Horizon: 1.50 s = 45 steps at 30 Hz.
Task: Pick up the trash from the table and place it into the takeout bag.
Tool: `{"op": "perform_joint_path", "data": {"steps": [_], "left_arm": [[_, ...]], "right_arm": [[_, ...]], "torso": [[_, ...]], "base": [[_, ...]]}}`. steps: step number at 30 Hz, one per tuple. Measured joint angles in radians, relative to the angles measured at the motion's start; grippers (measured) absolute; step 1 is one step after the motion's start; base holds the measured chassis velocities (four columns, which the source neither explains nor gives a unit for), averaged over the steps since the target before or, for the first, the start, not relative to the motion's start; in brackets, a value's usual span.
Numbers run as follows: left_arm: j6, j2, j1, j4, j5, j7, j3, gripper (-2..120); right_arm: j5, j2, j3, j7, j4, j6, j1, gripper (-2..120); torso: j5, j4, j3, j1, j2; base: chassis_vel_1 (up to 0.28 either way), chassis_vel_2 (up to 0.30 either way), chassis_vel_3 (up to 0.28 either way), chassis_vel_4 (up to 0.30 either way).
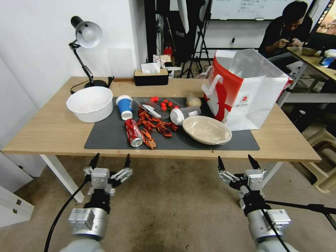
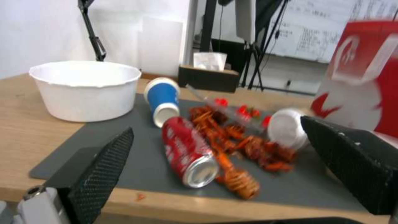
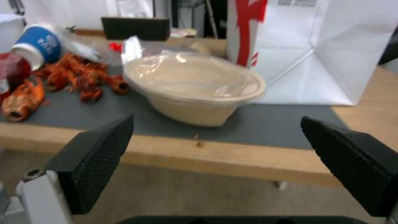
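Two grippers are held above table height in front of the near table edge, nothing grasped. The left gripper (image 1: 111,161) is spread wide and is aimed at the red soda can (image 1: 133,132), which lies on its side with its silver end turned toward the robot. The right gripper (image 1: 238,162) is likewise spread wide, and the beige shallow bowl with a clear film lid (image 3: 195,87) is framed between its fingers in the right wrist view.

On the long light-wood table with white legs (image 1: 45,134) a dark grey rectangular mat (image 1: 105,138) is laid, and most of the trash is gathered on it. A blue paper cup (image 1: 124,106) lies on its side beside the can. A white-lidded grey cup (image 1: 184,114) lies tipped over just behind the bowl. A small clear plastic bag (image 1: 193,100) sits farther back, near the bag. Red crayfish shells (image 1: 155,126) are scattered between the can and the bowl.

The tall white paper takeout bag with a red side panel (image 1: 245,94) stands upright at the mat's right end, its mouth open upward, presumably so that items can be dropped in from above.

A large white bowl (image 1: 90,103) is set at the left of the mat. No item has yet been lifted, so the task is judged to be at its start.
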Motion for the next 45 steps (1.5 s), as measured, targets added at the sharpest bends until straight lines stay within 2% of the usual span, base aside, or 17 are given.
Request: {"op": "perform_joint_path", "data": {"steps": [9, 11, 15, 22, 39, 44, 45], "left_arm": [[0.024, 0.0, 0.003, -0.011, 0.001, 0.008, -0.004, 100], [0.032, 0.086, -0.008, 0.0, -0.02, 0.017, -0.054, 100], [0.035, 0.132, -0.002, 0.002, -0.045, 0.02, -0.083, 100], [0.038, 0.126, -0.003, 0.002, -0.051, 0.023, -0.086, 100], [0.033, 0.106, 0.0, 0.013, -0.045, 0.032, -0.084, 100], [0.02, 0.105, -0.003, 0.028, -0.045, 0.037, -0.086, 100], [0.015, 0.102, -0.003, 0.035, -0.043, 0.039, -0.086, 100]], "right_arm": [[0.036, -0.035, 0.012, -0.01, -0.002, -0.014, 0.012, 100], [0.08, -0.114, 0.042, -0.011, -0.011, -0.02, 0.034, 100], [0.11, -0.16, 0.069, -0.013, -0.019, -0.024, 0.047, 100], [0.125, -0.186, 0.088, -0.019, -0.03, -0.025, 0.061, 100], [0.137, -0.187, 0.089, -0.022, -0.052, -0.021, 0.069, 100], [0.279, -0.187, 0.081, 0.007, -0.053, -0.045, 0.076, 100], [0.446, -0.186, 0.077, 0.049, -0.05, -0.082, 0.095, 100]], "torso": [[-0.0007, 0.0001, 0.0, 0.0, 0.0], [-0.001, 0.0, 0.0, 0.0, 0.0], [-0.0007, -0.0001, 0.0, 0.0, 0.0], [-0.0007, 0.0, 0.0, 0.0, 0.0], [-0.0007, 0.0, 0.0, 0.0, 0.0], [-0.0007, -0.0001, 0.0, 0.0, 0.0], [-0.0007, -0.0001, 0.0, 0.0, 0.0]], "base": [[0.0, 0.0, 0.0, 0.0], [0.0, 0.0, 0.0, 0.0], [0.0, 0.0, 0.0, 0.0], [0.0, 0.0, 0.0, 0.0], [0.0, 0.0, 0.0, 0.0], [0.0, 0.0, 0.0, 0.0], [0.0, 0.0, 0.0, 0.0]]}}
